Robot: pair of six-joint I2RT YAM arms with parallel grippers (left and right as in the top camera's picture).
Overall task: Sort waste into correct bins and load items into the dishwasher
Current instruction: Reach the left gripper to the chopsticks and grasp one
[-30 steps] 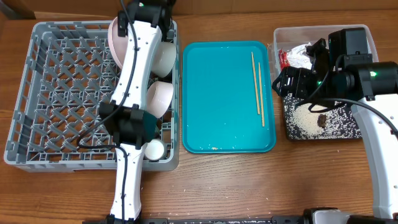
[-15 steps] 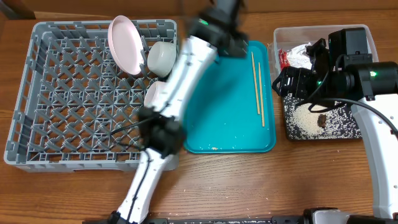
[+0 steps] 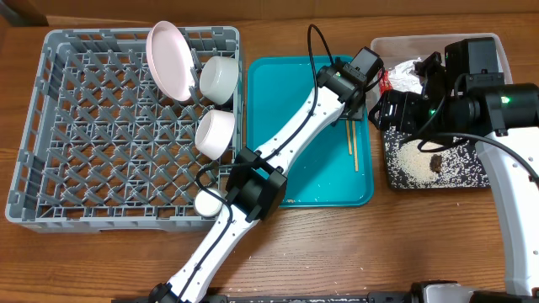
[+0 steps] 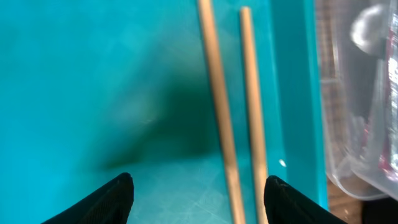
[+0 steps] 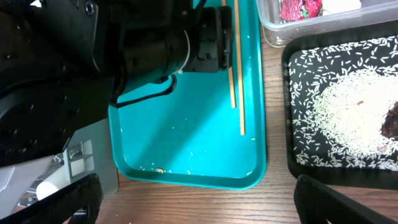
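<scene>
Left hand (image 4: 200, 200): fingers (image 4: 118, 194) apart, nothing gripped. It hangs over the far corner of the teal tray (image 4: 93, 74), on the side toward the clear tub (image 4: 354, 124). The chopsticks (image 4: 214, 93) lie flat on the tray directly ahead of this hand, side by side and nearly parallel, running away from it. Their near ends pass between my two fingertips, closer to the finger on the tub side. I cannot tell from the wrist view whether the fingers touch the tray.

In the overhead view the left hand (image 3: 355, 94) covers the far ends of the chopsticks (image 3: 352, 139); the rest shows on the teal tray (image 3: 286, 126).

Right hand (image 5: 199, 200): fingers wide apart, empty. It sits above the gap between the teal tray (image 5: 186, 137) and the black tray (image 5: 292, 168). Beside it the rice (image 5: 354, 118) lies heaped and scattered in the black tray, with the brown scrap (image 5: 392, 121) on the heap. Beyond it the red wrapper (image 5: 298, 9) is in the clear tub (image 5: 273, 25).

Well away from both hands, the dish rack (image 3: 84, 126) holds a pink plate (image 3: 164, 50) on edge, two bowls (image 3: 221, 77) and a cup (image 3: 208, 202).
</scene>
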